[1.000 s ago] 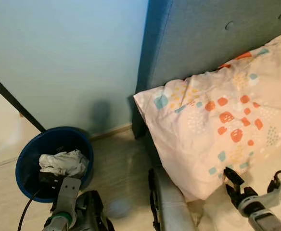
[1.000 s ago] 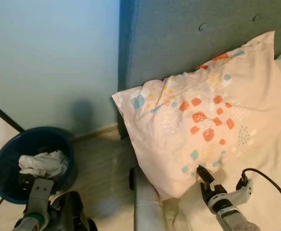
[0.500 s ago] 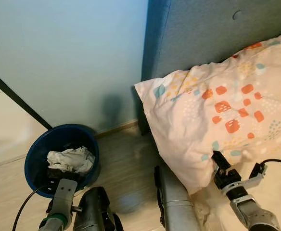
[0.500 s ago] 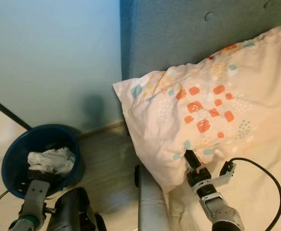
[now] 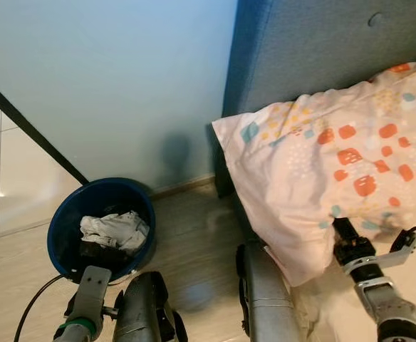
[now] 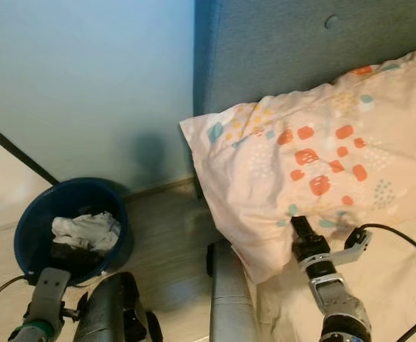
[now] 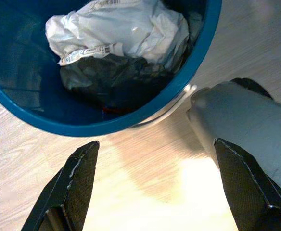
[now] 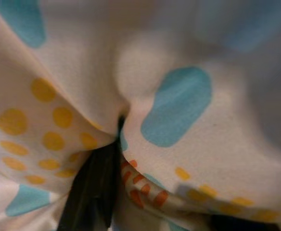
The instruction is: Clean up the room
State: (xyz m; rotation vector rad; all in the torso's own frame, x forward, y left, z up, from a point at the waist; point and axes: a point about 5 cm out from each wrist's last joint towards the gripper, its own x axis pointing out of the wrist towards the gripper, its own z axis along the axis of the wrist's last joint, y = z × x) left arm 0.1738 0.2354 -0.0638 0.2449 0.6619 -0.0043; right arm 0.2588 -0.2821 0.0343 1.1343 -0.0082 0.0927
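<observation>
Pale wall [image 5: 108, 78] and a grey-blue headboard [image 5: 315, 50] back the scene, with wood floor [image 5: 186, 242] below. At about 3 o'clock the patterned pillow [image 5: 322, 164] leans against the headboard, and the right gripper [image 5: 341, 226] has its black fingers pinched on the pillow's lower edge — cloth bunches around them in the wrist view. At 8 o'clock a blue bin [image 5: 62, 228] holds crumpled white paper [image 5: 115, 229]. The left gripper [image 7: 155, 178] hangs spread wide just beside the bin.
</observation>
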